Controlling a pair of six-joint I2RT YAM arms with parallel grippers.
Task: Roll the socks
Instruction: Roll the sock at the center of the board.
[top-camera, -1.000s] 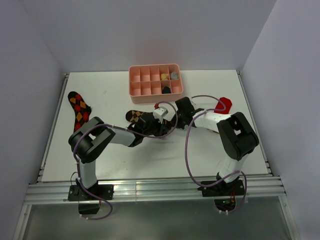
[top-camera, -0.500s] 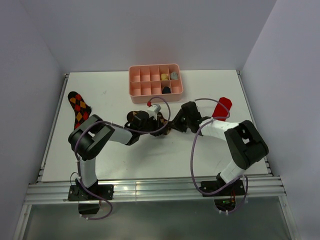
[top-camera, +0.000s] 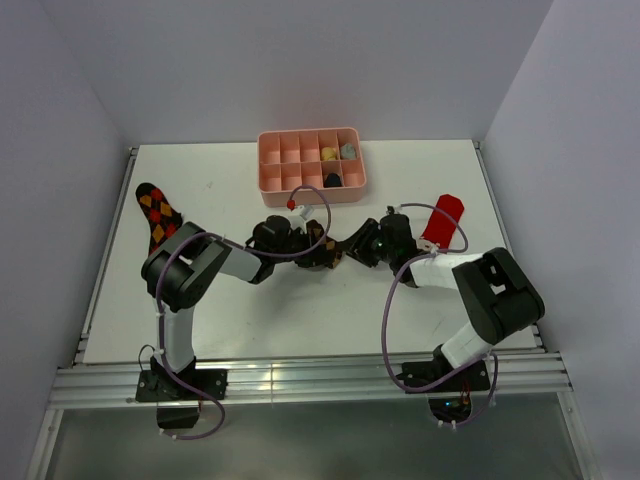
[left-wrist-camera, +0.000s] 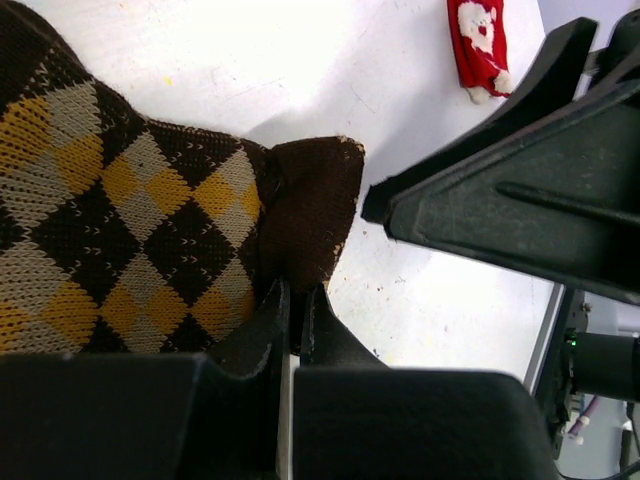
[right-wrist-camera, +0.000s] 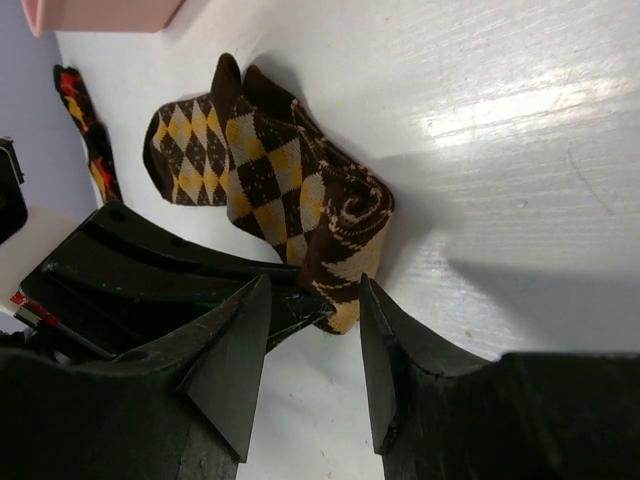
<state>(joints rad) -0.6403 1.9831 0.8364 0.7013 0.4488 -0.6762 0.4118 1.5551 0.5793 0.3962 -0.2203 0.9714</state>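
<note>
White table (top-camera: 300, 320), grey walls, both arm bases at the near edge. Since a second ago both arms have stayed at one spot just in front of the pink tray (top-camera: 263, 160). The right gripper (right-wrist-camera: 316, 290) has turned a little near the tray's front-right corner and faces the left gripper (left-wrist-camera: 295, 315). The tan argyle sock (right-wrist-camera: 260, 180), which lay flat in front of the tray, is now bunched between them. Red sock (top-camera: 442, 220), partly hidden by the right arm before, is still partly hidden, front-right of the tray. My read: rolling of the first sock is under way, with the roll started but not finished and the other two untouched.

Left gripper: fingers all but closed, pinching the plain dark end of the tan argyle sock; the fabric runs right into the tips in the left wrist view. Right gripper: fingers apart, holding nothing. The rolled end (right-wrist-camera: 355, 225) sits just beyond and partly between its tips; touching or not, cannot tell. The rest of that sock lies flat, stretching from the roll toward the tray.

Red-orange argyle sock (top-camera: 155, 212) lies flat well to the left of the tray, apart from both arms. Farthest back, the tray holds a few small items (top-camera: 336, 165) in its right-hand compartments.
</note>
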